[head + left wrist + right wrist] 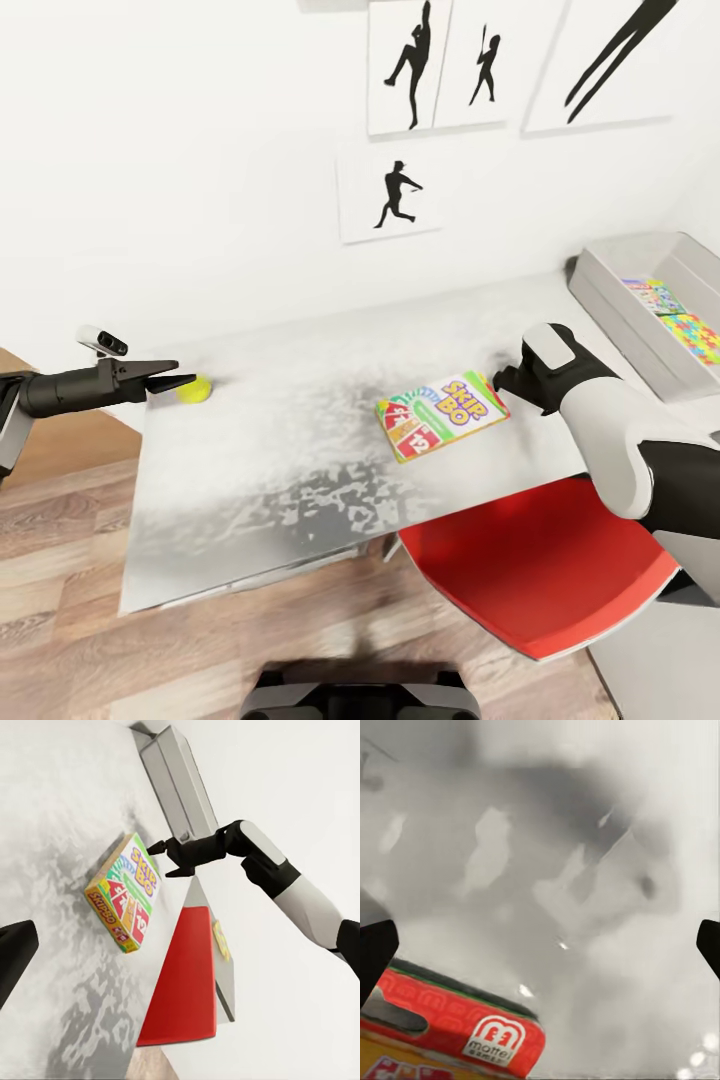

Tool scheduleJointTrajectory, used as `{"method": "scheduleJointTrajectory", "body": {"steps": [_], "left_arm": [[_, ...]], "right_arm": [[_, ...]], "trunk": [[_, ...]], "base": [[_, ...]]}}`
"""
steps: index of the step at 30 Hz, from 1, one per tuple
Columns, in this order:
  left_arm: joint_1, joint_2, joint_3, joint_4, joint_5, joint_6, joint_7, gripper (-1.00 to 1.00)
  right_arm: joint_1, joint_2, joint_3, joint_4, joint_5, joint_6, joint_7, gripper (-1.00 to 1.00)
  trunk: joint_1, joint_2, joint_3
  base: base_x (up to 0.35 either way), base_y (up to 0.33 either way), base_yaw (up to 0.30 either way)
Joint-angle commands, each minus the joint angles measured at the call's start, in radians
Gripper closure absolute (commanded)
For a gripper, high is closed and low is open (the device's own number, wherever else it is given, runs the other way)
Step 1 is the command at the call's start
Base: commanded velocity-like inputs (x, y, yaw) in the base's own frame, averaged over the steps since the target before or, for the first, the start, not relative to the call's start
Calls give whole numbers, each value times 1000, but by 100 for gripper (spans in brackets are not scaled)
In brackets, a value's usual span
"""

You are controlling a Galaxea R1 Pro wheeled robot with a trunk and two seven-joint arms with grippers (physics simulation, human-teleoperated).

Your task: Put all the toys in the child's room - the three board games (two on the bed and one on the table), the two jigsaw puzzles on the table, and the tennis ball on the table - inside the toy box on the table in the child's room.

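The bench [300,400] is carrying everything here: the toy box [610,275] at its far right end already holding two puzzles [680,320], the SKIP-BO box [441,415] lying flat mid-bench, the ball [194,389] near the left edge. The right pincer [497,378] is hovering open and empty beside SKIP-BO; a shallow bite is risking a slip. The left pincer [178,381] is open and empty, clear of the ball; a nudge could be rolling it off the edge.
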Motion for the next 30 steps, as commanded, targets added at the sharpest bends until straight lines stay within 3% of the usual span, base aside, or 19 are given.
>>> {"method": "scheduleJointTrajectory", "body": {"steps": [1,30], "left_arm": [[-1,0,0,0,0,11,-4,-100],[0,0,-1,0,0,11,-4,-100]], "right_arm": [[1,0,-5,-1,-8,7,-5,-100],[1,0,-5,-1,-9,8,-3,-100]], "trunk": [[0,-1,-2],[0,-1,-2]], "base": [[-132,58,0],[-57,172,0]]}}
